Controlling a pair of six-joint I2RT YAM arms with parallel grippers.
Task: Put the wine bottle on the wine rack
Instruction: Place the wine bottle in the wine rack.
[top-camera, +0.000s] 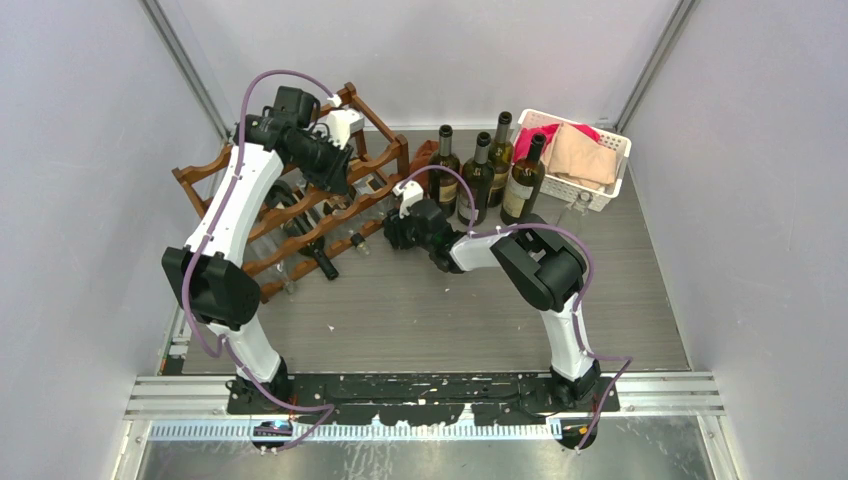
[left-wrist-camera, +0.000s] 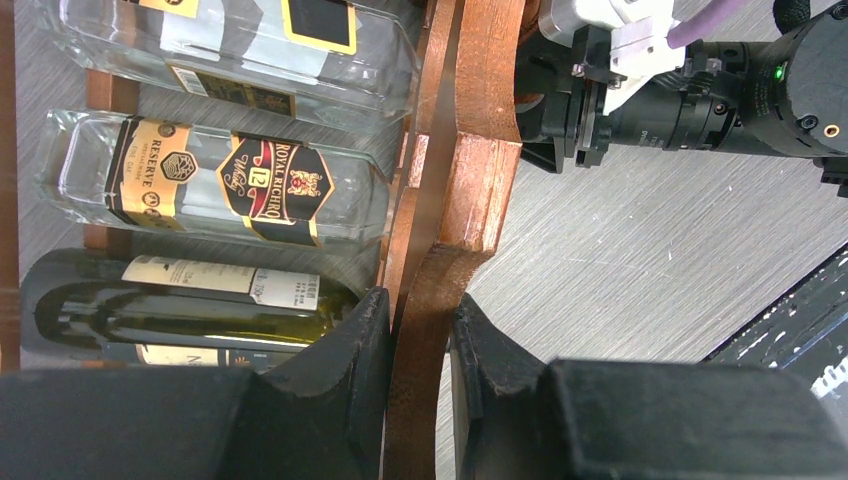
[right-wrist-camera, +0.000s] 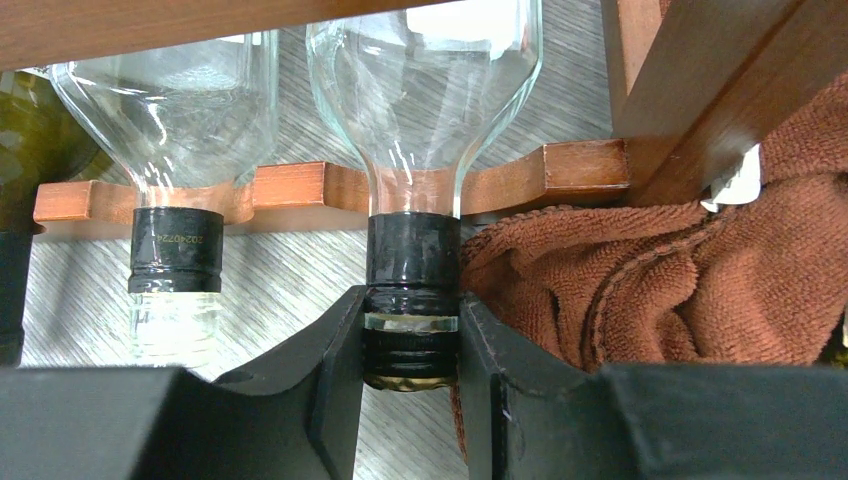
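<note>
The wine rack (top-camera: 205, 172) is dark reddish-brown wood with scalloped rails and stands at the back left. A clear wine bottle (right-wrist-camera: 420, 90) with a black capped neck lies on it, its neck resting in a scallop of the front rail (right-wrist-camera: 300, 185). My right gripper (right-wrist-camera: 410, 320) is shut on that neck, just in front of the rail (top-camera: 395, 232). At the rack's top, my left gripper (left-wrist-camera: 420, 310) is shut on a wooden rail (left-wrist-camera: 480, 180); in the top view this left gripper (top-camera: 335, 172) sits over the rack's right half.
Other bottles lie in the rack: a clear labelled one (left-wrist-camera: 220, 180) and a dark green one (left-wrist-camera: 200, 310). Several dark bottles (top-camera: 480, 175) stand at the back. A white basket (top-camera: 612, 178) of cloths is at the back right. A brown towel (right-wrist-camera: 700, 270) lies beside the held neck.
</note>
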